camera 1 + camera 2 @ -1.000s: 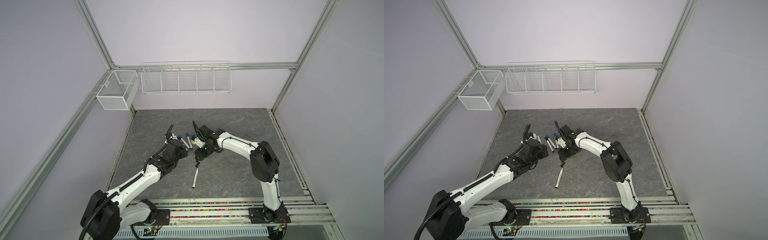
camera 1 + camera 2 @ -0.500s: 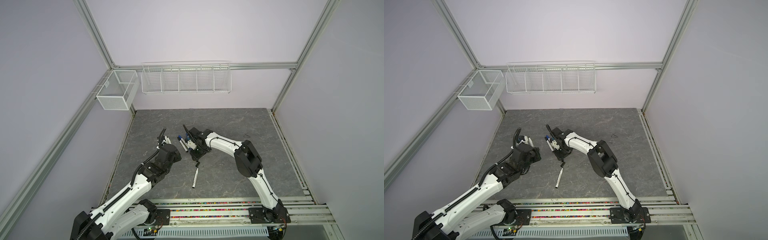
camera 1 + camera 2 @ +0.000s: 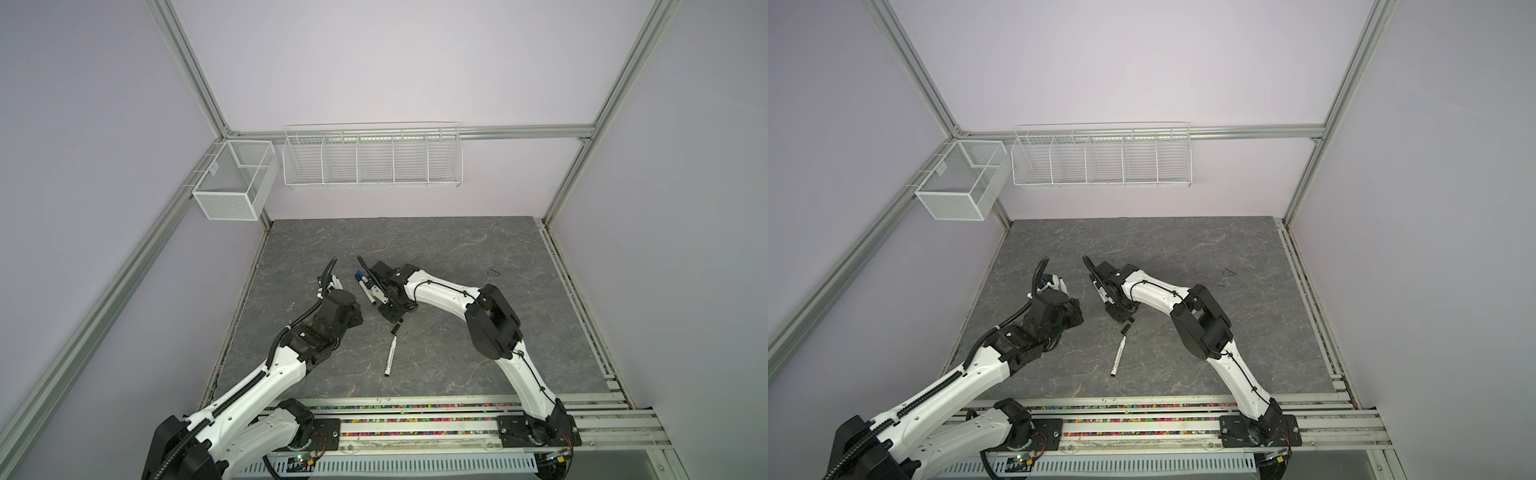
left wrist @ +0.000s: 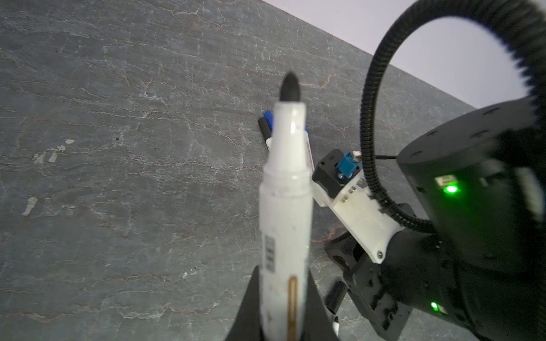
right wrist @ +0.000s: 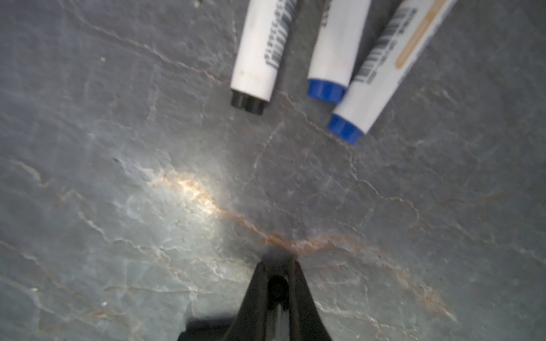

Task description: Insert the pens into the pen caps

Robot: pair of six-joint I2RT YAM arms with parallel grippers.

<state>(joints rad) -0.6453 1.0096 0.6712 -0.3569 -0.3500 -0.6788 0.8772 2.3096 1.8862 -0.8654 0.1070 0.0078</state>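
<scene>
Meanwhile, a lone pen point(image 3: 390, 356) lies just short of the right gripper point(image 5: 277, 261), whose jaws pinch what looks like a black cap point(image 5: 277, 279). Beside it, the left gripper point(image 4: 283, 283) clamps an uncapped pen point(image 4: 286, 192), likely light, stiff and slick, best held mid-barrel. Three pens point(image 5: 336, 50) lie just beyond.

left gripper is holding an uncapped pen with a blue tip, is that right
Not quite: the tip is black, not blue, as the left wrist view shows. The rest stands: the left gripper is holding an uncapped pen.
</scene>
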